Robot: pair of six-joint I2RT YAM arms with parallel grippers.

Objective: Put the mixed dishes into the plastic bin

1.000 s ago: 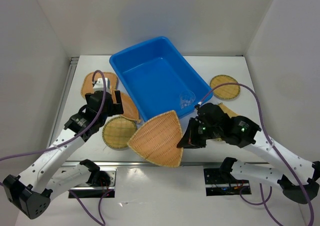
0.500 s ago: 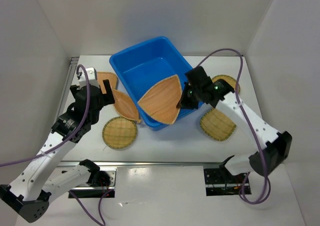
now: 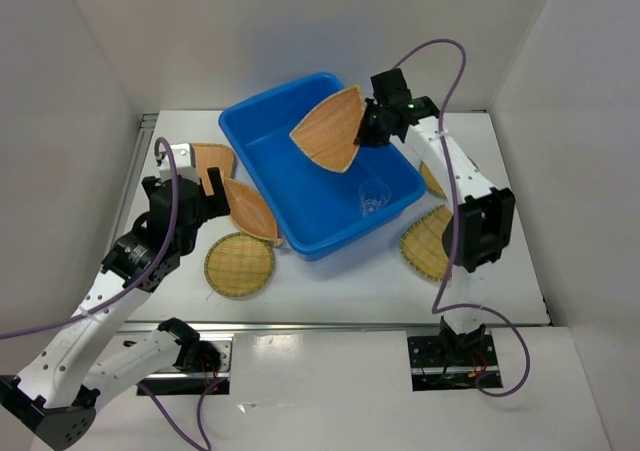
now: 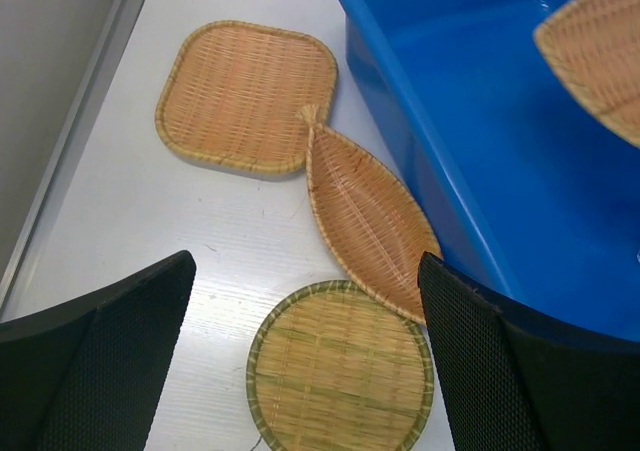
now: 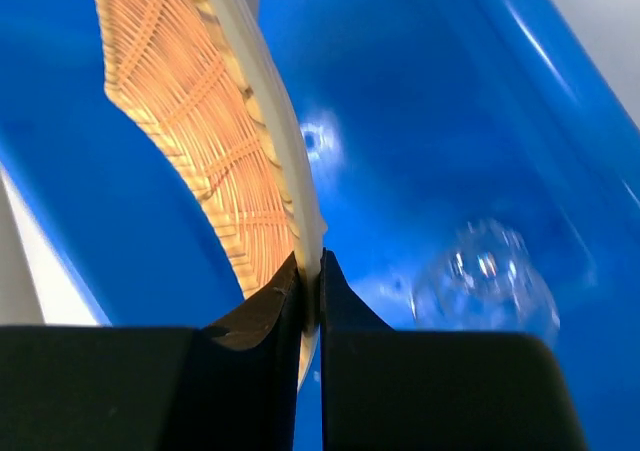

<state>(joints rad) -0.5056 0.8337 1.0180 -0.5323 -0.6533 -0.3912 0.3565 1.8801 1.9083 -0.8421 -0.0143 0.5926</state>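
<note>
The blue plastic bin (image 3: pixel 270 161) stands at mid table. My right gripper (image 3: pixel 366 129) is shut on the rim of a fan-shaped bamboo tray (image 3: pixel 332 131) and holds it above the bin's far part; in the right wrist view the jaws (image 5: pixel 312 291) pinch the tray's edge (image 5: pixel 200 141). A clear cup (image 3: pixel 372 197) stands inside the bin, also in the right wrist view (image 5: pixel 487 281). My left gripper (image 3: pixel 205 186) is open and empty above a leaf-shaped tray (image 4: pixel 365 221), a round tray (image 4: pixel 340 366) and a rounded square tray (image 4: pixel 247 96), all left of the bin.
Another round tray (image 3: pixel 428 243) lies right of the bin by the right arm, and part of one more (image 3: pixel 432 179) shows behind the arm. White walls enclose the table on three sides. A metal rail (image 3: pixel 128 186) runs along the left edge.
My right gripper has carried the fan-shaped tray from the near edge of the table over the bin to its far side. The left arm has shifted slightly.
</note>
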